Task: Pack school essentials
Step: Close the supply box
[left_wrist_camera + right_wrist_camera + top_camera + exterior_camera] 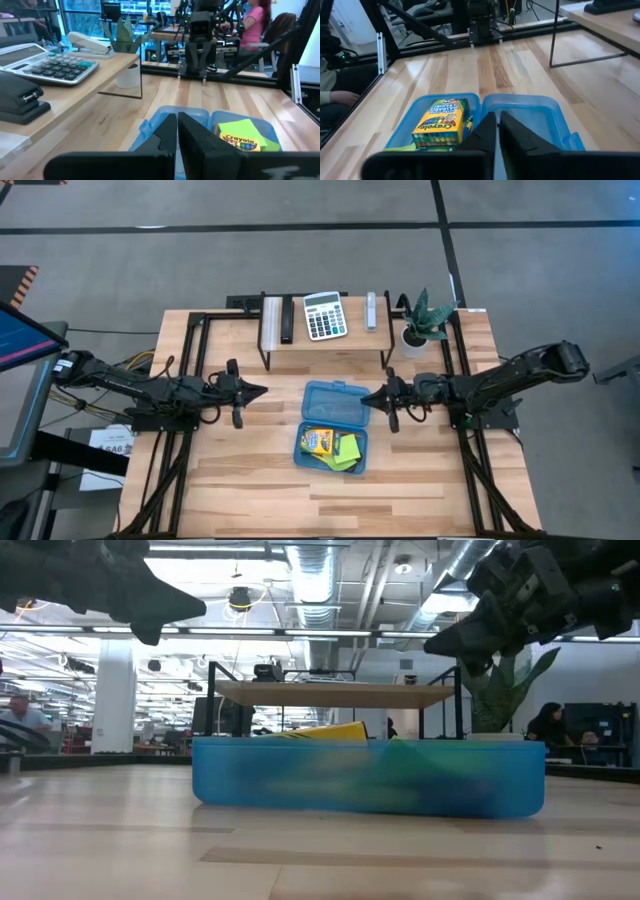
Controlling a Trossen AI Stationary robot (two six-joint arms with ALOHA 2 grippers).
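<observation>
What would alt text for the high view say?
An open blue pencil case lies mid-table, holding a crayon box and green sticky notes. The left gripper and right gripper flank it, jaws shut and empty. A calculator sits on the shelf behind.

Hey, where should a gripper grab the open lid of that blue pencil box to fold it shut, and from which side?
Grip the lid's free far edge, the one toward the shelf, coming from above. It lies flat and open behind the filled tray, hinged along the middle, so that edge probably swings most easily. Both grippers hover beside it.
</observation>
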